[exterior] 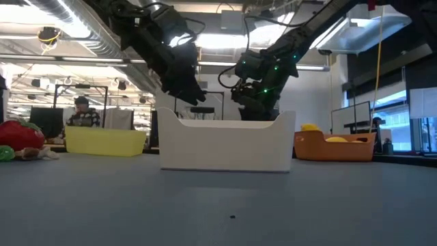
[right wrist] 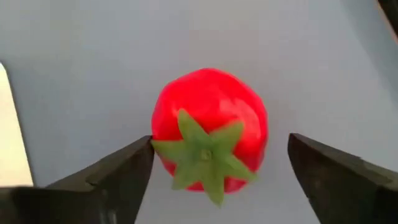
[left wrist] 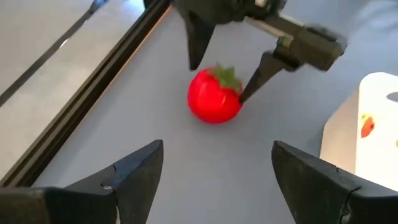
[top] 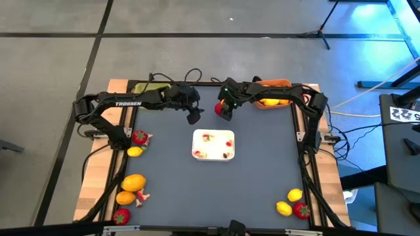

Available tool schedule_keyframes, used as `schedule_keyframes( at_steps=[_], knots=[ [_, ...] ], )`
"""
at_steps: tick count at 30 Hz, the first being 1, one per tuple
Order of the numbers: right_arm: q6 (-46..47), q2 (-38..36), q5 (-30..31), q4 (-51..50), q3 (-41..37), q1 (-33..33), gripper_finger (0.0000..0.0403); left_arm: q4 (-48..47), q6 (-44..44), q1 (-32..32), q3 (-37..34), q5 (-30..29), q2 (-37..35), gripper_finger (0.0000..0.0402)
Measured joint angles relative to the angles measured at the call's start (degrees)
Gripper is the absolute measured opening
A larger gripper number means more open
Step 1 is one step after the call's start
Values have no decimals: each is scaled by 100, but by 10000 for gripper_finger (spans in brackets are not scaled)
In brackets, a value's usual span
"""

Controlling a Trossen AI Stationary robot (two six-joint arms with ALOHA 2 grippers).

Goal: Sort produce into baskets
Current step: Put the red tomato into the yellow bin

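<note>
A red strawberry-like fruit (right wrist: 211,127) with a green leaf cap rests on the grey mat (top: 262,157), near its far edge. My right gripper (right wrist: 220,142) slants down over it, open, one finger on each side (left wrist: 219,81). My left gripper (left wrist: 217,162) hovers open just left of the fruit (top: 193,118) with nothing between its fingers. The orange basket (top: 275,83) at the far right holds yellow fruits. At the far left stands the yellow-green basket (top: 146,87). My right gripper comes at the red fruit from above and the far right, its fingers standing either side. One fingertip (left wrist: 247,93) is right at the fruit's leaf cap (left wrist: 229,78), and I cannot tell whether it touches. The other fingertip stands clear.
A white tray (top: 213,145) with small scraps lies mid-table, near both grippers. More produce lies along the left edge (top: 134,182) and at the near right corner (top: 293,203). The table's frame rails (top: 303,144) run along the sides.
</note>
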Motion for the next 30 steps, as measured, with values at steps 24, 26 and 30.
schedule_keyframes(
  at_steps=[24, 26, 30],
  knots=[
    [-174, -2321, 142, -698, -1341, -7, 363, 511, 88, 133, 337, 329, 1106, 294],
    [-76, -2448, 157, -367, -1658, -7, 363, 500, 247, 158, 334, 330, 1130, 294],
    [80, -2535, 156, 170, -2068, -7, 363, 816, 443, 161, 315, 342, 1382, 294]
  ],
)
